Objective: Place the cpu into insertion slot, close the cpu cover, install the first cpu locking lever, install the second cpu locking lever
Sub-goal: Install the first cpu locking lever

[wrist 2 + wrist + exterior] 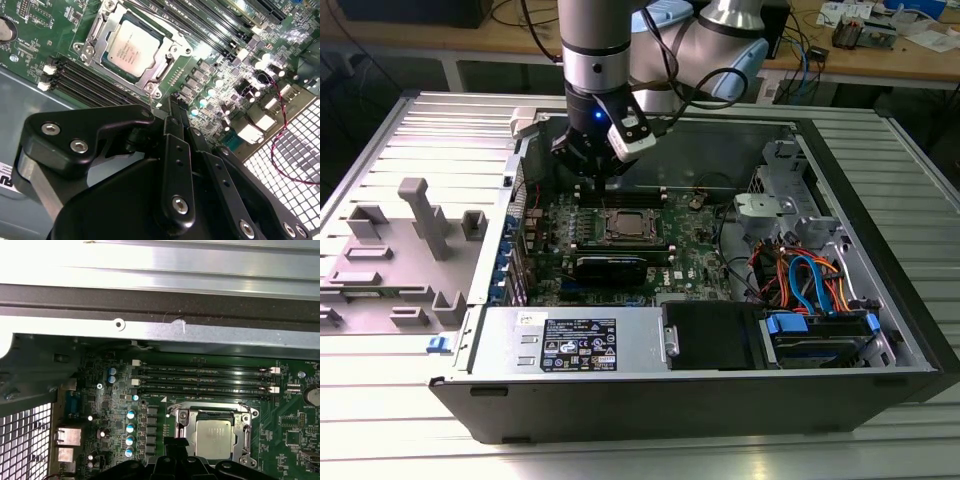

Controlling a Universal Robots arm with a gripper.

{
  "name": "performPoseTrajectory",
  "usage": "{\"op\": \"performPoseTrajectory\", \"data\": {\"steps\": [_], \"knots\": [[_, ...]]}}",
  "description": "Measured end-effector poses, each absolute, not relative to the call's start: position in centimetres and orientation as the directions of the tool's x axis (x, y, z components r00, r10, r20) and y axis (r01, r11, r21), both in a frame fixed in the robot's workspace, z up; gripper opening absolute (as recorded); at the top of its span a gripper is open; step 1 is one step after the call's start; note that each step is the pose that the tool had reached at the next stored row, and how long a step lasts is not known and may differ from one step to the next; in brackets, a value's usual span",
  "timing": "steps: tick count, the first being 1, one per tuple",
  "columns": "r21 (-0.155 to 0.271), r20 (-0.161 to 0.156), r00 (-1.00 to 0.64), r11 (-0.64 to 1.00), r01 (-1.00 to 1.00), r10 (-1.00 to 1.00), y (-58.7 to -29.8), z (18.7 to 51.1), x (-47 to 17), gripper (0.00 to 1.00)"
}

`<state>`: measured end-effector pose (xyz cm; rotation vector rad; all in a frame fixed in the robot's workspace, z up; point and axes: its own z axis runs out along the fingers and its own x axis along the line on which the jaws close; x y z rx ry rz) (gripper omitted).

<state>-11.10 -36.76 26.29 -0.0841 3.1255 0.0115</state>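
You are hovering the gripper (172,106), jaws pinched together, just beside the slot (86,49); the cpu (132,47) is lying flat in it under the cover (165,62), edges parallel to the memory slots (95,82).

Electronics lab: cable-strewn wooden workbench (910,65) behind an open computer case (670,405).

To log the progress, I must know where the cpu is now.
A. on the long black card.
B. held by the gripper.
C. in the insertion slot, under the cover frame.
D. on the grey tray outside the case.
C: in the second wrist view the cpu lies flat in the insertion slot, the cpu cover down around it.
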Motion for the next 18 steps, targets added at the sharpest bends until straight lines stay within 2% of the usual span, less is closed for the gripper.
{"op": "performPoseTrajectory", "data": {"steps": [18], "knots": [[0.007,-0.015,-0.998,0.999,-0.054,-0.054,-36.77,26.29,-11.90,0.11]]}}
